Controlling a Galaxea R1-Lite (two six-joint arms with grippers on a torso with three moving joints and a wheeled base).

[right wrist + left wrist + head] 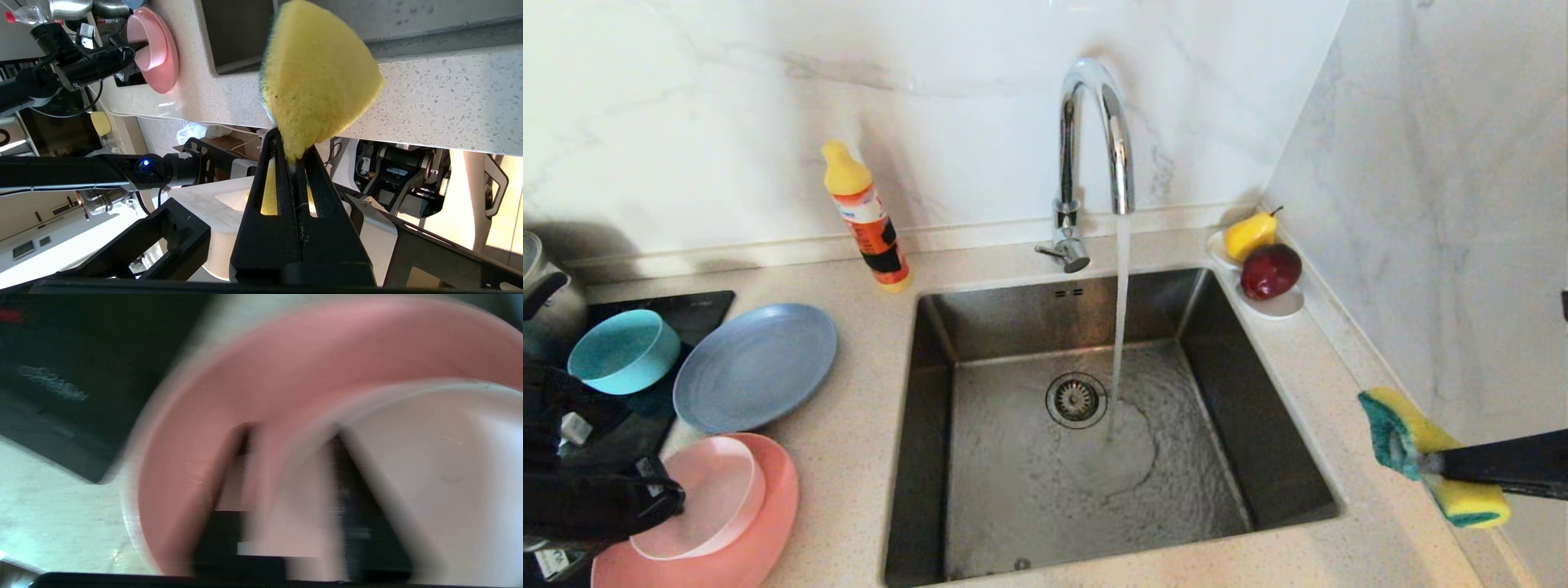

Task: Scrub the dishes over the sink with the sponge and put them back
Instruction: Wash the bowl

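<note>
The left gripper (674, 498) is at the near left corner of the worktop (849, 441), closed on the rim of the small pale pink bowl (707, 498). In the left wrist view one finger (222, 490) is outside the wall of this bowl and the other finger is inside it. The small bowl is tilted, with its gripped edge raised. It lies inside the large salmon-pink plate (760, 531), which rests flat on the worktop.

Behind these two, the grey-blue plate (756, 366) lies flat on the worktop to the left of the sink (1013, 490). The teal bowl (623, 351) is just beside it, further left, over a black cooktop (698, 314), and it is upright.

The right gripper (1421, 464) is on the right side, above the worktop to the right of the sink. It is closed tightly on the sponge (1429, 453), which is folded around the fingers, with the yellow side and the green side both showing.

Water runs from the tall faucet (1094, 139) into the sink and lands next to the round drain (1076, 399). An orange bottle with a yellow cap (864, 216) stands behind the sink on the left. A small white dish (1278, 304) with a pear and an apple is in the back right corner.
</note>
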